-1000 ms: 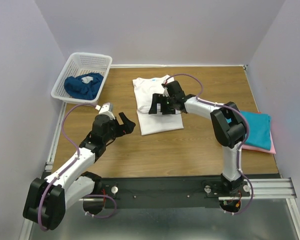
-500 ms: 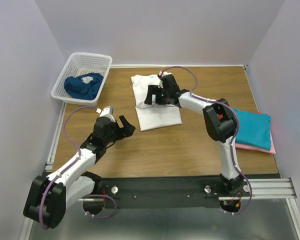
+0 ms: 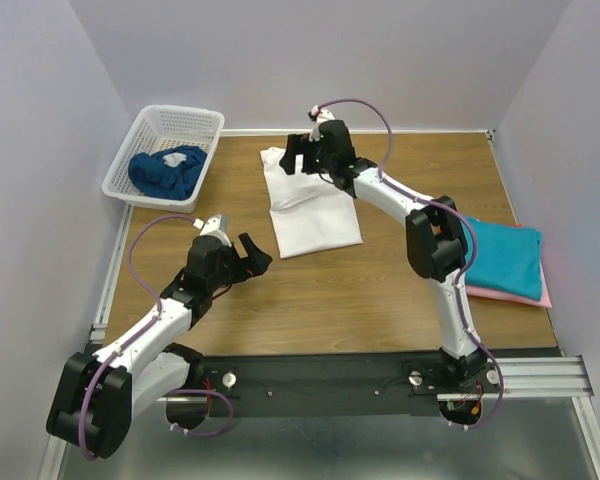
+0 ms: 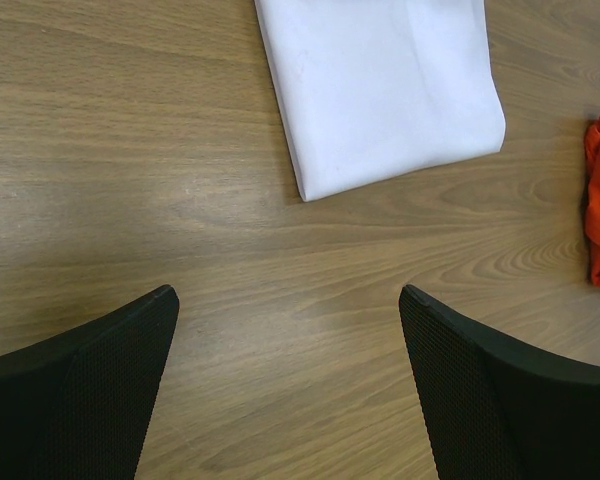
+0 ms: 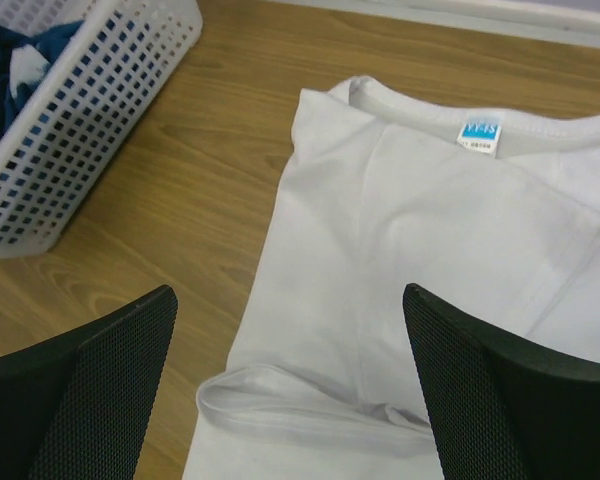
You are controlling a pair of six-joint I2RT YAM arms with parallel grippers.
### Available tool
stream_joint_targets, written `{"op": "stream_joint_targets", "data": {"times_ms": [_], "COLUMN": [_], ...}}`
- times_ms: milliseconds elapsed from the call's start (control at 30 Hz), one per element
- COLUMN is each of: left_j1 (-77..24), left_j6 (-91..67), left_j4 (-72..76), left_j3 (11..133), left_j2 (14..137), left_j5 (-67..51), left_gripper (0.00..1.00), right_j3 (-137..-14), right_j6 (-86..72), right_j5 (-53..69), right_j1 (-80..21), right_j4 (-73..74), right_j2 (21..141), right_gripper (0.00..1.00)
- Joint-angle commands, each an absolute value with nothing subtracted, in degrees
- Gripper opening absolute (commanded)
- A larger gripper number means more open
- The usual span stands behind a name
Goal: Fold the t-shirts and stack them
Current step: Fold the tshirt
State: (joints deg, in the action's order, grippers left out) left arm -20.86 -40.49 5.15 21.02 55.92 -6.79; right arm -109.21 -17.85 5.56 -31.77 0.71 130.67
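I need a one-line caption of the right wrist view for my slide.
Open right gripper above the partly folded white t-shirt, neck label visible, basket at left.

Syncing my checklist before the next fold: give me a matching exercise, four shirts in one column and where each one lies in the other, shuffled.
Shirts:
1. white t-shirt
2. dark blue t-shirt
3. teal t-shirt
4. pink t-shirt

Places:
a. under another shirt, at the right edge
b. bunched in the basket
c. lying alone on the table, mid-far side
d. on top of another shirt

Pairs: 1-c, 2-b, 3-d, 4-a
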Motion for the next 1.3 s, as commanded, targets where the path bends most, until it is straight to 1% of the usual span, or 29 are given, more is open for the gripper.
{"op": "stream_joint_targets", "data": {"times_ms": [0, 33, 67, 167, 333, 467, 567, 667, 733, 767, 967, 1033, 1133, 1200, 1267], "left_j1": [-21.01, -21.01, -21.01, -20.92, -21.01, -21.01, -21.01, -21.00, -21.01, -21.01, -21.01, -21.01, -21.01, -21.01, -21.01], "left_j6": [-41.22, -41.31, -41.31, -41.22, -41.13, -41.66, -41.83, -42.27, -42.45, -42.54, -42.63, -42.80, -43.07, -43.33, -43.42], "left_j4": [5.98, 5.98, 5.98, 5.71, 5.71, 4.66, 4.39, 4.39, 4.31, 4.31, 3.87, 3.52, 3.43, 3.78, 4.39], "left_j3": [19.69, 19.60, 19.60, 19.60, 19.77, 20.39, 20.57, 20.04, 19.86, 19.78, 19.25, 19.16, 18.55, 18.37, 18.46], "left_j2": [54.32, 54.23, 54.23, 54.32, 54.49, 55.10, 55.11, 54.93, 55.02, 54.93, 54.06, 53.26, 51.77, 51.33, 51.33], "left_j5": [-7.65, -7.65, -7.39, -7.29, -6.77, -5.89, -6.15, -6.33, -6.42, -6.42, -6.94, -7.12, -7.56, -7.56, -7.56], "left_gripper": [0.98, 0.98, 0.98, 0.98, 0.98, 0.98, 0.98, 0.98, 0.98, 0.98, 0.98, 0.98, 0.98, 0.98, 0.98], "right_j3": [-102.77, -100.57, -95.41, -87.05, -82.18, -84.28, -88.05, -94.29, -97.37, -100.86, -113.36, -116.89, -116.55, -113.84, -111.38], "right_j6": [-15.91, -16.00, -16.00, -15.73, -15.91, -18.19, -16.97, -17.40, -17.49, -17.14, -15.74, -16.34, -16.35, -15.47, -18.00], "right_j5": [6.40, 6.42, 8.94, 13.51, 21.17, 23.20, 21.63, 24.16, 24.08, 23.73, 13.99, 13.71, 14.33, 13.54, 8.74], "right_j1": [-31.82, -31.82, -31.82, -31.82, -32.60, -33.92, -35.33, -35.77, -35.77, -35.77, -35.42, -34.63, -34.10, -34.10, -33.93], "right_j4": [0.61, 0.53, 0.53, 0.53, 0.53, -1.04, -1.32, -1.32, -1.41, -1.41, -1.23, -1.06, -0.97, -0.97, -0.97], "right_j2": [124.84, 123.33, 121.66, 117.08, 115.57, 120.48, 123.04, 127.17, 130.51, 131.74, 141.04, 142.90, 141.51, 137.66, 134.23], "right_gripper": [1.00, 1.00, 1.00, 1.00, 1.00, 1.00, 1.00, 1.00, 1.00, 1.00, 1.00, 1.00, 1.00, 1.00, 1.00]}}
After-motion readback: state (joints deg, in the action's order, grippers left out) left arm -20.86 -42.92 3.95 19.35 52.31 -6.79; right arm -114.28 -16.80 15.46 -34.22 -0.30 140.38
